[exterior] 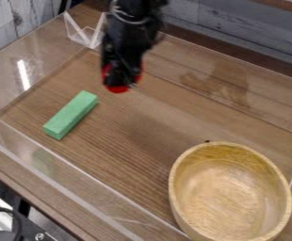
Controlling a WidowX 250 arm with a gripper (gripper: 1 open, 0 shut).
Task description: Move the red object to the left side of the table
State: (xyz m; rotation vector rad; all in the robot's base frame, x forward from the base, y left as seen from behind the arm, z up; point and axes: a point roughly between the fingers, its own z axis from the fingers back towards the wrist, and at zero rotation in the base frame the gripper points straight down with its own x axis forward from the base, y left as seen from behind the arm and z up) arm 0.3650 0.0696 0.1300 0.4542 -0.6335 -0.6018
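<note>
Nearest, at about five o'clock on the brown wood-grain table (136,169), sits a round pale wooden bowl (231,196), upright and well apart from everything else. A low clear acrylic wall (73,193) runs along the near edge. At roughly nine o'clock lies a green rectangular block (71,114), flat on the tabletop. Beyond it, toward eleven o'clock, the black gripper (117,83) hangs from the dark robot arm (132,28), its fingers clamped on the small rounded red object (117,85). The red object is held off the wood, just up and right of the block without touching it. The far acrylic corner (86,31) stands at eleven o'clock.
</note>
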